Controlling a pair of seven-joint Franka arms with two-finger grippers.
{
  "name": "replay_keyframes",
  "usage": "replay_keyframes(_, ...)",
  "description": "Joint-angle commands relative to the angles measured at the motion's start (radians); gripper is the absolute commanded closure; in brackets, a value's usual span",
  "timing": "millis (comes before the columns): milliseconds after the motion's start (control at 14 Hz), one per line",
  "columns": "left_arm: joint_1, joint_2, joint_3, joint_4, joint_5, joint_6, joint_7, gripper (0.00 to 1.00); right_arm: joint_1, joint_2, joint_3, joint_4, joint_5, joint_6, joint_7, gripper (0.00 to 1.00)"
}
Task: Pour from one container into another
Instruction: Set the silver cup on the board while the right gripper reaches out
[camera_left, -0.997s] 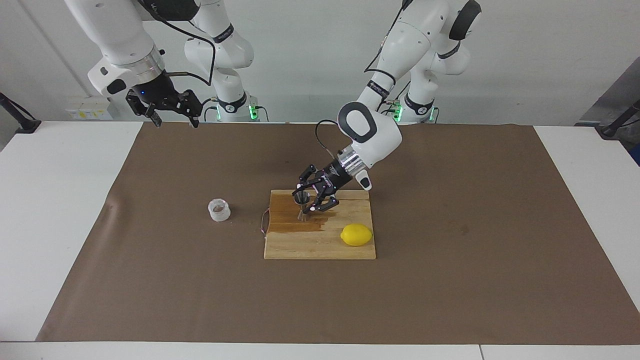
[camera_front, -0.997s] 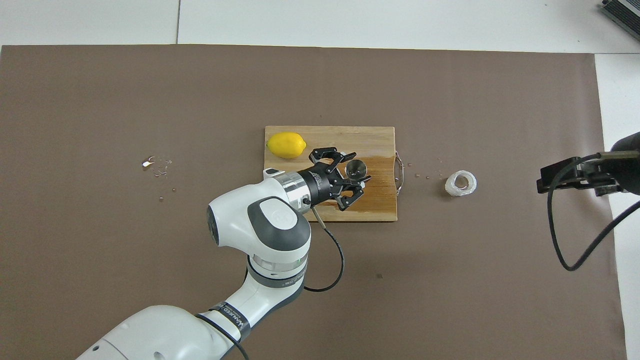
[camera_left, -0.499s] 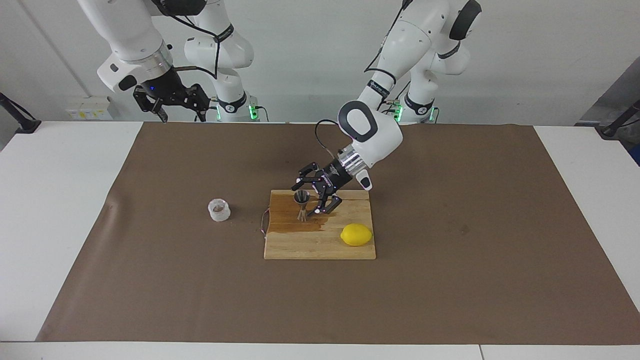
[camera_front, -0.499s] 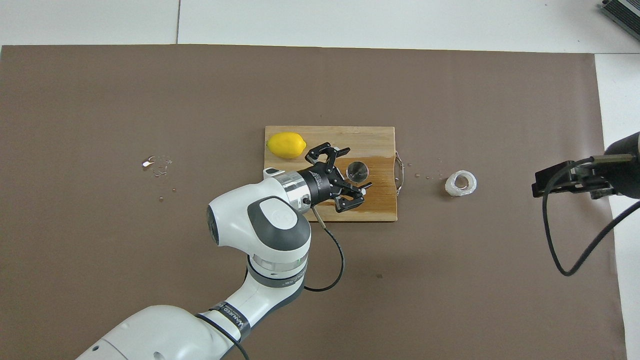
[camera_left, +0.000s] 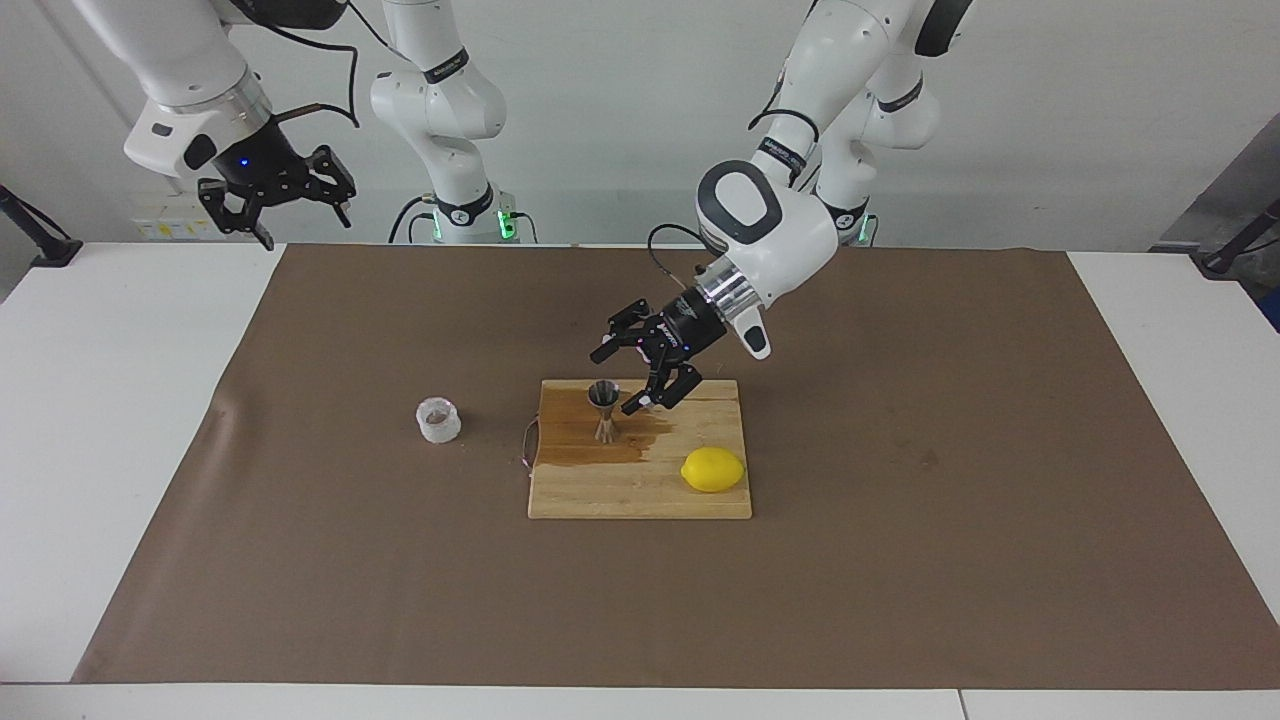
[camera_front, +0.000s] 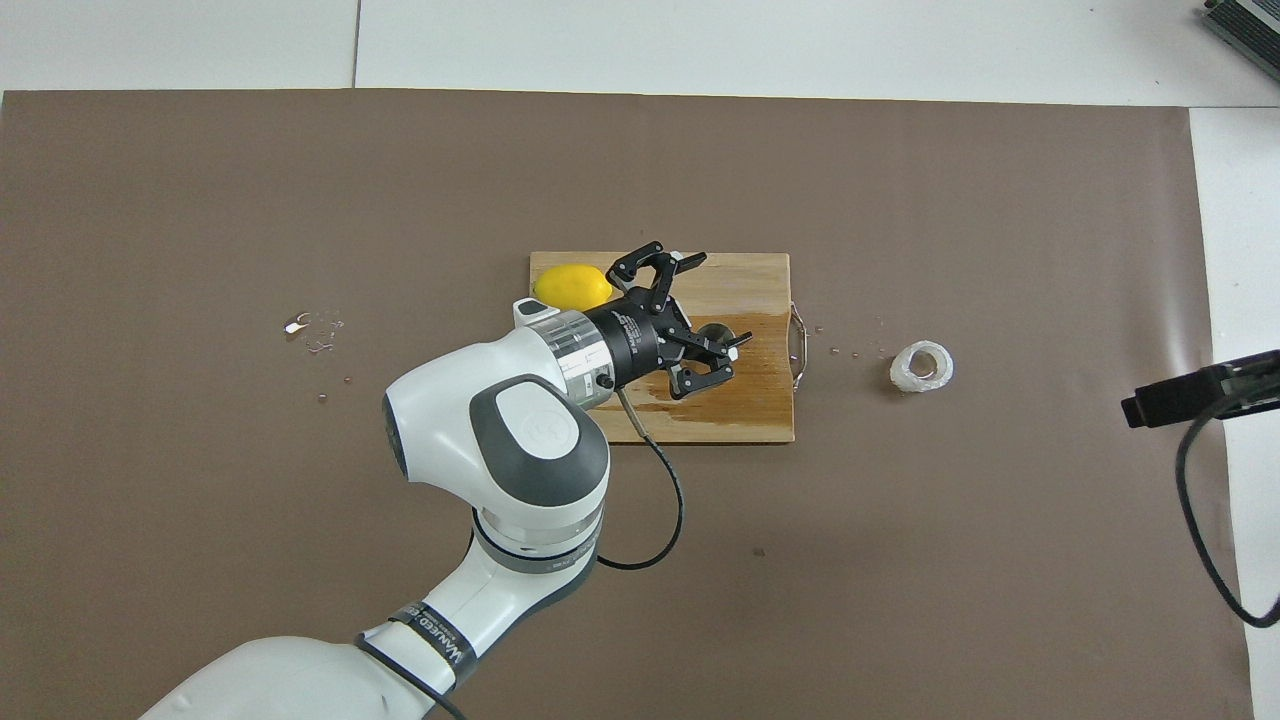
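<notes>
The jigger (camera_left: 604, 408) stands upright by itself on the cutting board (camera_left: 640, 495), near the board's edge toward the right arm's end of the table, in a dark wet patch. The cup (camera_left: 438, 420) sits on the brown mat, off the board toward that same end. The left gripper (camera_left: 640, 372) hangs over the board beside the jigger, fingers spread and holding nothing. The right gripper (camera_left: 272, 200) is moving, spread open, by the table's corner. The pouring looks done (some spilled, apparently); only pulling away seems left.
</notes>
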Motion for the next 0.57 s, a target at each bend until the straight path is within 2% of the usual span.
replay_keyframes(0, 0.062, -0.058, 0.004, -0.055, 0.106, -0.1, -0.009, 0.0, -0.06, -0.051, 0.007, -0.149, 0.024, 0.143, -0.345, 0.0)
replay_keyframes(142, 0.106, -0.081, 0.007, -0.066, 0.203, -0.19, -0.009, 0.0, -0.073, -0.054, 0.007, -0.222, 0.026, 0.266, -0.557, 0.0)
replay_keyframes(285, 0.157, -0.107, 0.008, -0.083, 0.308, -0.299, -0.009, 0.0, -0.079, -0.028, 0.007, -0.278, 0.062, 0.312, -0.677, 0.0)
replay_keyframes(356, 0.181, -0.115, 0.01, -0.084, 0.385, -0.36, -0.009, 0.0, -0.096, 0.013, 0.004, -0.289, 0.139, 0.327, -0.746, 0.0)
replay_keyframes(499, 0.214, -0.127, 0.01, -0.069, 0.631, -0.5, -0.009, 0.0, -0.132, 0.113, 0.005, -0.293, 0.26, 0.415, -0.946, 0.0)
